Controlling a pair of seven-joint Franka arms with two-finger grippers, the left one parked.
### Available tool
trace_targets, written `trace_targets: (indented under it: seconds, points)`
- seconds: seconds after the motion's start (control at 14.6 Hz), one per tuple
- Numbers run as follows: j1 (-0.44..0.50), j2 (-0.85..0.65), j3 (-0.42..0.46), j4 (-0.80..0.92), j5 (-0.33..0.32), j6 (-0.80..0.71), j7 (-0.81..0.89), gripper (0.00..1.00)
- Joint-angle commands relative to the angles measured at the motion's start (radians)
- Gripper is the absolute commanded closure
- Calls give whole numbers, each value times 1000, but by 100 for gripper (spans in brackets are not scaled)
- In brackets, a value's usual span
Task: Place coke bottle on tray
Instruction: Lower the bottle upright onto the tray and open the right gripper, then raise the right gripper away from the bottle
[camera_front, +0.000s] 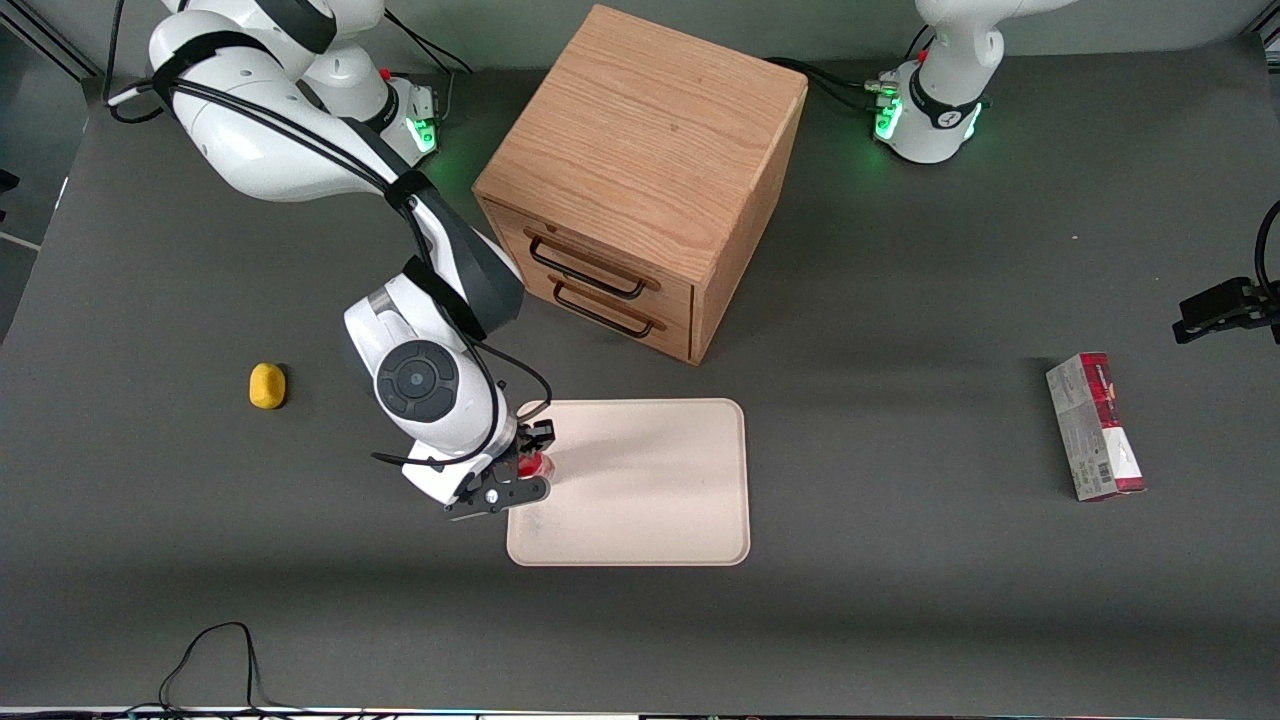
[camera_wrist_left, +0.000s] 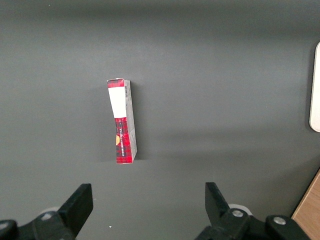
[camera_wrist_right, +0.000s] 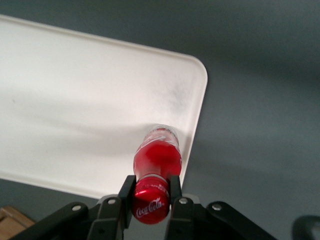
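The coke bottle (camera_wrist_right: 156, 159) is a small red bottle with a red cap bearing a white script logo. My right gripper (camera_wrist_right: 151, 189) is shut on its neck just below the cap, one black finger on each side. The bottle hangs over the edge of the pale cream-pink tray (camera_wrist_right: 75, 115), its clear base near the tray's rounded corner. In the front view the gripper (camera_front: 527, 462) and a sliver of the red bottle (camera_front: 537, 465) are above the tray (camera_front: 650, 490) at its edge toward the working arm's end. Whether the base touches the tray surface is hidden.
A wooden cabinet (camera_front: 640, 180) with two drawers stands farther from the front camera than the tray. A yellow object (camera_front: 267, 386) lies toward the working arm's end. A red-and-grey carton box (camera_front: 1094, 425) lies toward the parked arm's end, and shows again as the carton (camera_wrist_left: 121, 122) in the left wrist view.
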Motion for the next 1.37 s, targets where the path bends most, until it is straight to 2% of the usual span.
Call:
trace_targets:
  seconds: [0.0,0.21,0.27,0.34,0.41,0.69,0.89,0.96,1.1,1.24,1.3]
  points:
    - [-2,36,5,14,-42,84,21,100]
    - [-2,43,4,20,-54,92,21,100]
    - [-2,43,4,20,-54,90,23,89]
    - [-2,43,4,19,-54,90,30,7]
    - [-2,42,4,19,-55,90,36,0]
    - [-5,4,4,17,-46,76,46,0]
    - [-8,-91,-1,1,-7,-41,32,0]
    - [-11,-143,-19,-16,42,-75,29,0]
    - [-11,-293,-120,-134,177,-86,11,0]
    - [-11,-471,-246,-290,311,-89,-121,0]
    - [-11,-566,-295,-382,349,-91,-173,0]
